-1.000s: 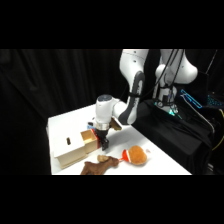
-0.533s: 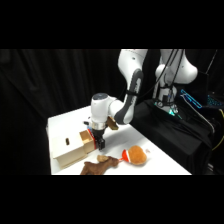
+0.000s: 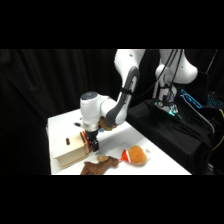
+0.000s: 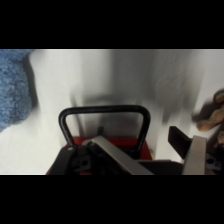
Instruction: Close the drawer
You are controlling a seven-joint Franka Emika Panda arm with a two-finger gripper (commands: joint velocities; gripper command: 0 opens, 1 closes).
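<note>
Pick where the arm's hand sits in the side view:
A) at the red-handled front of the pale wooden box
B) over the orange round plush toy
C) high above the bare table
A: the hand is down at the pale wooden box's front end.

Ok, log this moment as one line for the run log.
task: close drawer | gripper at drawer front by black handle | box on table | plush toys nearby, untouched
</note>
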